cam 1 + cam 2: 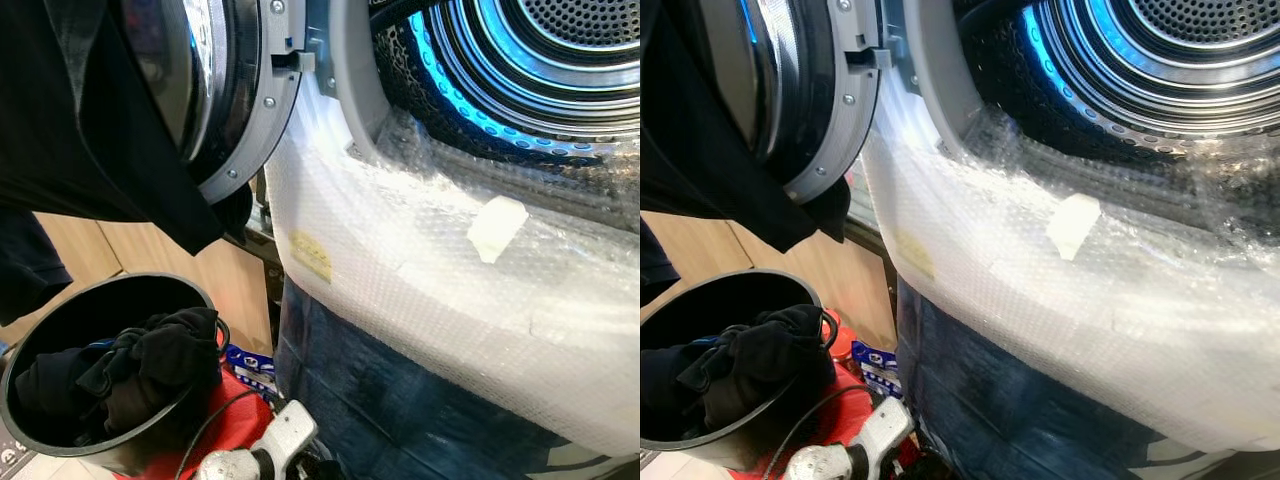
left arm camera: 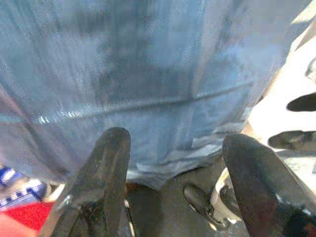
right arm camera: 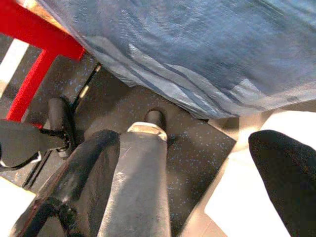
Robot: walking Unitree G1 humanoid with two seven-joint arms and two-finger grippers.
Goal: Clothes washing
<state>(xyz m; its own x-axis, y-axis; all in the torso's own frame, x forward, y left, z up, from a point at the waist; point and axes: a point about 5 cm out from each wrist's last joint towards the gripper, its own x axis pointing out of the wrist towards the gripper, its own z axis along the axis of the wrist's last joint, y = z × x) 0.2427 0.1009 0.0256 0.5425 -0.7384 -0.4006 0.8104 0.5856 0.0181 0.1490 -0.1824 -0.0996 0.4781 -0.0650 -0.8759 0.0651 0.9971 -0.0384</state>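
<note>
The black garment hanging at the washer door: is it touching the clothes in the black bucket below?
Apart. In the left eye view the black garment ends above the bucket, and a wooden panel shows between its lowest corner and the dark clothes piled inside.

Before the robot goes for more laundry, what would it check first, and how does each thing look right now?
1. Round glass washer door swung open: ok.
2. Perforated steel drum free of clothes: ok, as far as can be seen.
3. Dark clothes left in the black round bin: ok.
4. Left gripper open, holding nothing: ok.
5. Right gripper open, holding nothing: ok.
6. Black garment draped over the door, maybe in the way: cannot tell.
</note>
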